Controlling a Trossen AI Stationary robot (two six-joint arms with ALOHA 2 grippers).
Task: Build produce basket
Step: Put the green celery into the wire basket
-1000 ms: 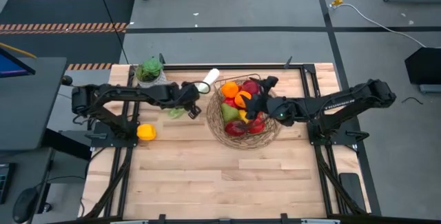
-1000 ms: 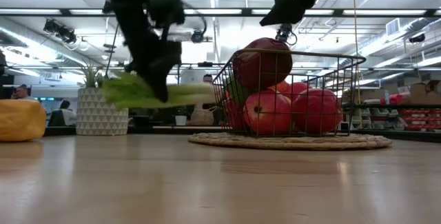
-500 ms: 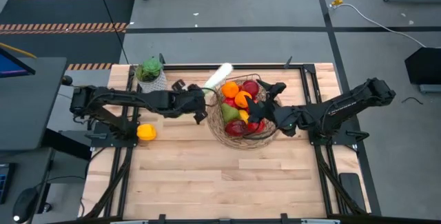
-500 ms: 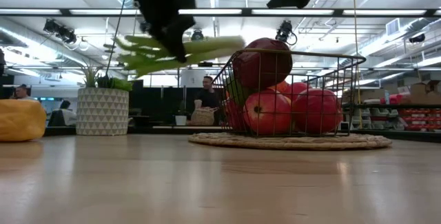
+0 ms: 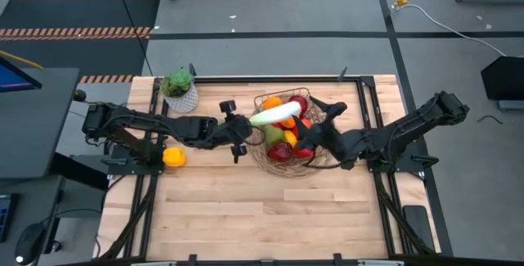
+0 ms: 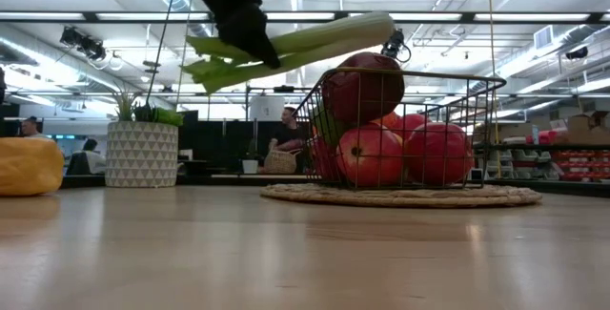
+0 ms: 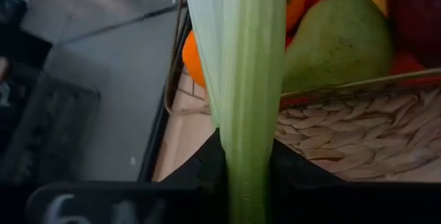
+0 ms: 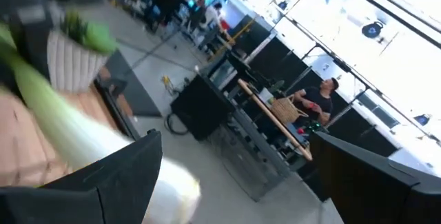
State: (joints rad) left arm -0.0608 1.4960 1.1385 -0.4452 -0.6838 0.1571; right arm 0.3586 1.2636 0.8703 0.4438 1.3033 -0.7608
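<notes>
1. Wooden counter [image 5: 246, 209] carries wire basket [image 5: 319, 158], nearly full.
2. Left gripper [image 5: 238, 127] fingers clamped on celery [image 5: 274, 115], held over basket's rim.
3. Right gripper [image 5: 326, 127] above basket, fingers spread.
4. Celery probably light, bendy; grip mid-stalk.

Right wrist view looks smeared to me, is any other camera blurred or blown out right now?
Right wrist view: motion-smeared, the celery a soft streak, ceiling lights glaring. Left wrist view: celery and green pear reasonably sharp, with the left gripper shut on the celery. Low view: bright ceiling strips, basket clear. High view: evenly lit.
</notes>
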